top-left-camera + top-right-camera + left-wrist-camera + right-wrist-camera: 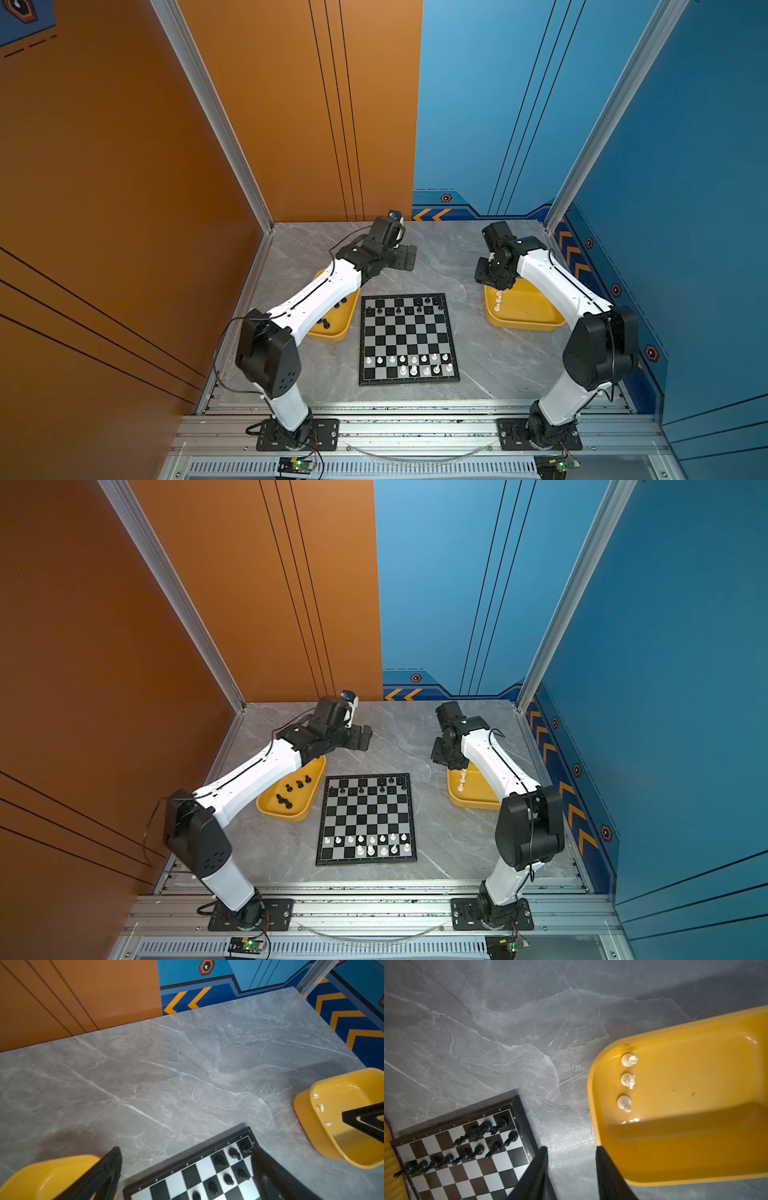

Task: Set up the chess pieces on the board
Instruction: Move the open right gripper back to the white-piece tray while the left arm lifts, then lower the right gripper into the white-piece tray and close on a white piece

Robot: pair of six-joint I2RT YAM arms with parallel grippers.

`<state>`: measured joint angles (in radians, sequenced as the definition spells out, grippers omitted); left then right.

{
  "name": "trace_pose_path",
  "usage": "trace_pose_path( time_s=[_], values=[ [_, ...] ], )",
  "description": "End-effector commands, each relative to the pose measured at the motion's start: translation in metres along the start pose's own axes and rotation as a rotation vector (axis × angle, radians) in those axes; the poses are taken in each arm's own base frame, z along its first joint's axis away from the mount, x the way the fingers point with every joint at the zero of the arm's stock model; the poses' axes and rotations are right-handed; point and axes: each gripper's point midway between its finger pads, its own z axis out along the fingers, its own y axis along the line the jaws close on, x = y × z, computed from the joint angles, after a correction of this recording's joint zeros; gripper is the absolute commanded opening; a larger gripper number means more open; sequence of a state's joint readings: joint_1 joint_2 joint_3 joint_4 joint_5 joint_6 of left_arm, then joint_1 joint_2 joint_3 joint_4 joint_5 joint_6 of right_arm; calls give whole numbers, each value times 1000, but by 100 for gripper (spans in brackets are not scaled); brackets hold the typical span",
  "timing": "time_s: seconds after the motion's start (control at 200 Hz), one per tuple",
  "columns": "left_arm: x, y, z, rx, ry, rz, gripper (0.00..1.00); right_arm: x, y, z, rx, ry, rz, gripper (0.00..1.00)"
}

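While both arms reach over the far half of the grey marble table (490, 357), the board (407, 332) lies flat at its middle; a yellow tray (332, 334) sits just beside the board's left edge, partly under the left arm (316, 301); a second yellow tray (528, 318) sits near the board's right edge, a strip of table between them; the left gripper (406, 259) hangs above bare table beyond the far end of the left-hand tray, jaws spread wide and empty; the right gripper (571, 1149) hangs over the far inner corner of the second tray, jaws parted narrowly with only grey table showing in the gap; black chess pieces (399, 310) stand on the board's two far rows, the farthest filled only toward the right; white chess pieces (413, 359) stand on the two near rows, the nearest likewise filled only toward the right; loose black pieces (291, 789) are scattered in the left-hand tray; three white pieces (628, 1080) sit in a line along the second tray's inner wall.
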<state>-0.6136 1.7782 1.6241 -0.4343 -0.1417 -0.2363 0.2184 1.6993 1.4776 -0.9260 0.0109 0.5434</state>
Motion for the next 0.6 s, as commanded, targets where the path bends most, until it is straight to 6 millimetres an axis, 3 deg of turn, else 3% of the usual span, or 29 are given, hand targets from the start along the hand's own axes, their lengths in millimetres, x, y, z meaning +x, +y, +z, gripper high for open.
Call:
trace_pose_path(
  time_s=[0.0,0.115,0.205,0.376,0.596],
  values=[
    [-13,-30,13,24,-13,15,98,4,-26,9,31,59,6,41],
    [-15,-54,26,63,1,56,98,5,-46,22,51,94,34,40],
    [-19,-60,31,75,8,84,98,4,-54,35,71,113,46,40],
    [-26,-51,28,66,15,119,98,3,-62,58,87,150,83,38],
    [-26,-30,28,63,30,84,98,-6,-71,70,116,152,87,35]
  ],
)
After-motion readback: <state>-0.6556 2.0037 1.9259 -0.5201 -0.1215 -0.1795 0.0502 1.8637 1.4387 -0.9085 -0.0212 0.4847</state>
